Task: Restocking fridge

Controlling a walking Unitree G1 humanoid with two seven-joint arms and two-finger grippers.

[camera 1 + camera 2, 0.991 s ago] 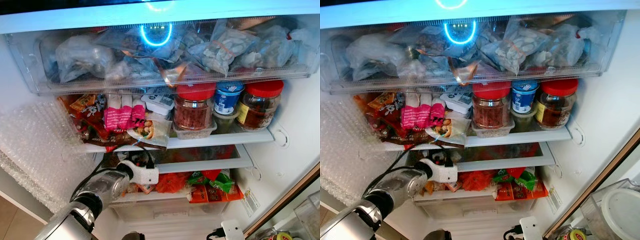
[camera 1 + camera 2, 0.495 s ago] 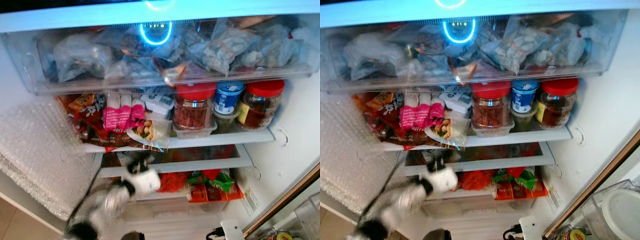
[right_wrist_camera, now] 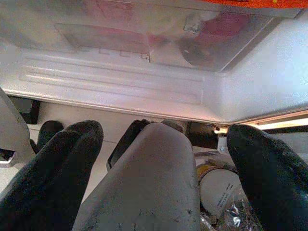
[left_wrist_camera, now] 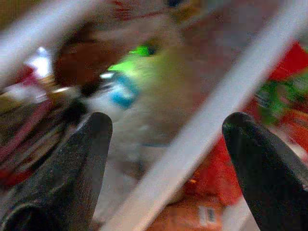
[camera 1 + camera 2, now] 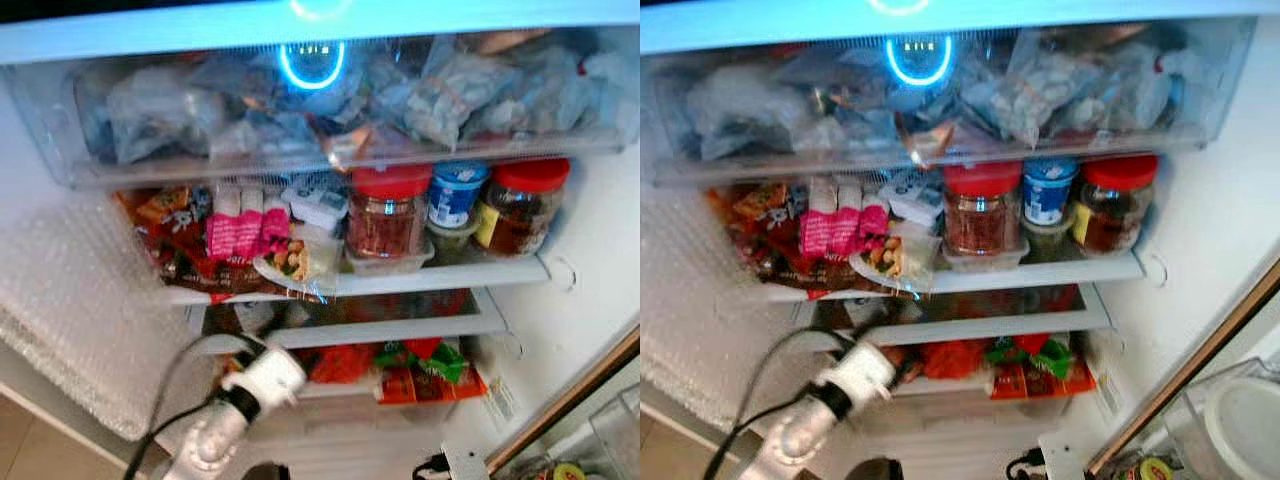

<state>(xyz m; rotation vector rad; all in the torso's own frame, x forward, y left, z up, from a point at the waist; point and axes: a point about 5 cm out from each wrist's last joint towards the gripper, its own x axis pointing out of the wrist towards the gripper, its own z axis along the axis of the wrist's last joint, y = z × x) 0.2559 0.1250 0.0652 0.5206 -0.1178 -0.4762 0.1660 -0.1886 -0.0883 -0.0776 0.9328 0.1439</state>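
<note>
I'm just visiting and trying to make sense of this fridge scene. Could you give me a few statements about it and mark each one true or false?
1. Two jars with red lids stand on the middle shelf. True.
2. A blue-lidded tub sits between those two jars. True.
3. The left gripper has its jaws clamped on a packet. False: in the left wrist view the jaws stand wide apart with nothing between them.
4. The pink packet lies in the top drawer. False: it sits on the middle shelf, below the drawer.
5. The top drawer holds clear plastic bags. True.
6. The fridge door is closed. False: the shelves are in full view.
</note>
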